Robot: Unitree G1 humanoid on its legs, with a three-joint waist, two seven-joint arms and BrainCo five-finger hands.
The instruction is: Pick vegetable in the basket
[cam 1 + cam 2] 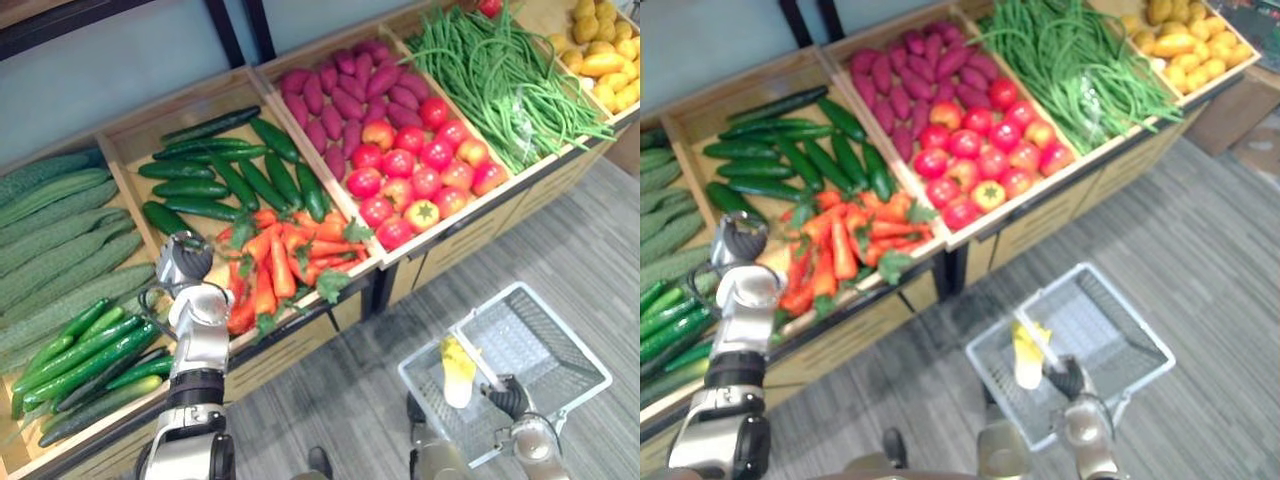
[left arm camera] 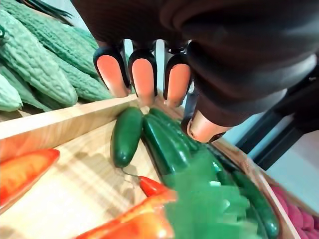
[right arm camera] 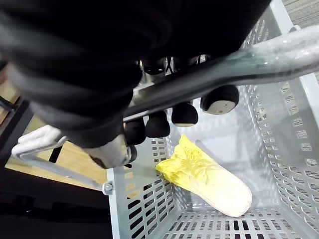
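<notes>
Left eye view gives you a wooden display stand (image 1: 462, 236) of crates. At its far left lie pale bitter gourds (image 1: 60, 240), with slim light-green cucumbers (image 1: 85, 350) at the near corner.

Next comes your left hand (image 1: 184, 262), held just above the near corner of the crate of dark cucumbers (image 1: 215, 175). In the left wrist view its fingers (image 2: 143, 74) are loosely extended and hold nothing. They hang over the wooden divider, close to the nearest dark cucumber but not touching it.

Just right of that hand you see orange-red vegetables with green tops (image 1: 280, 255), then purple sweet potatoes (image 1: 345, 95) behind red tomatoes (image 1: 420, 165). A heap of green beans (image 1: 495, 70) follows, then yellow produce (image 1: 605, 60) at the far right.

Lower right, over the grey plank floor (image 1: 330, 400), you have the grey mesh basket (image 1: 565, 335). A yellow-white cabbage (image 1: 457, 368) already lies inside it, on the bottom near one wall. Your right hand (image 1: 508, 398) is at the basket's near edge. In the right wrist view its fingers are curled round the handle (image 3: 259, 62), carrying the basket.
</notes>
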